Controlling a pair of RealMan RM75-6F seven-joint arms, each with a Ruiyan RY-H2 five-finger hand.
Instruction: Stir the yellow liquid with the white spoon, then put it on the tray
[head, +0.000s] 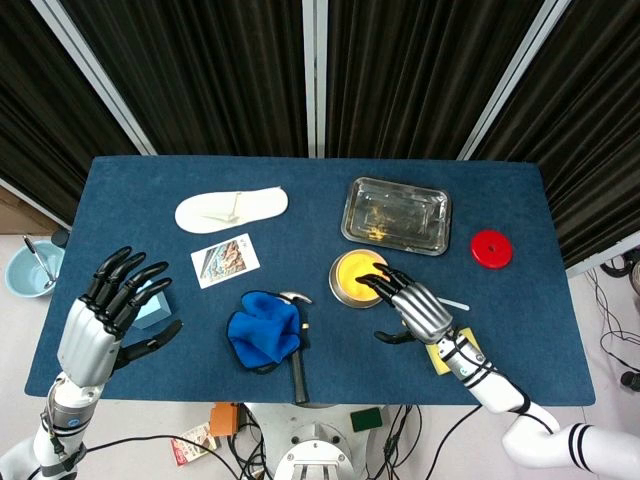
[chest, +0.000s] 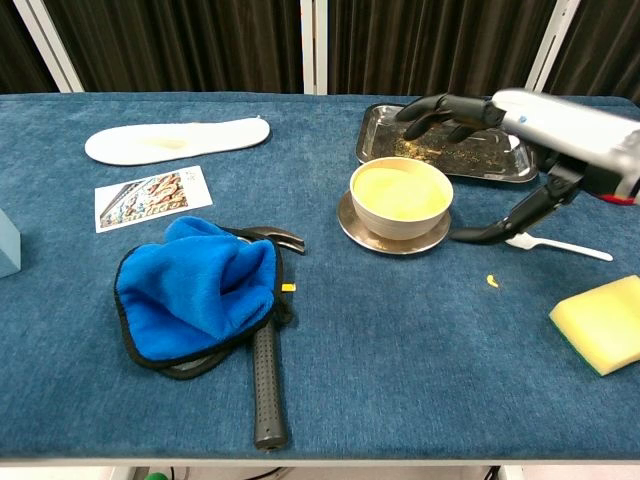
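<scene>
Worktop (head: 420, 360): blue cloth surface filling the middle of the head view; its near edge runs along the bottom of the chest view.
Tray (head: 396, 215): metal, upper right of centre in the head view, yellowish residue inside; in the chest view the right robot hand's fingers cover part of its rim.
Slipper (head: 231, 209): white, upper left of the head view, lying flat.
Blue cloth (head: 263, 330): bunched at lower centre, lying over the head of a hammer (chest: 267, 385), so only the handle and claw tip show.
Right robot hand (head: 412, 305): fingers spread and holding nothing, reaching over the bowl's right rim; thumb low toward the worktop in the chest view.
Left robot hand (head: 112, 305): lower left of the head view, fingers spread, holding nothing; outside the chest view.
Bowl (chest: 400, 196): on a saucer, just below the tray, yellow liquid (chest: 398, 191) inside.
Sponge (chest: 603, 322): yellow, lower right, cut off by the chest view's edge, mostly hidden under the wrist in the head view.
Picture card (head: 225, 260): left of centre.
Red disc (head: 491, 248): right of the tray.
White spoon (chest: 556, 246): flat on the worktop right of the bowl, its bowl end partly behind the thumb.
</scene>
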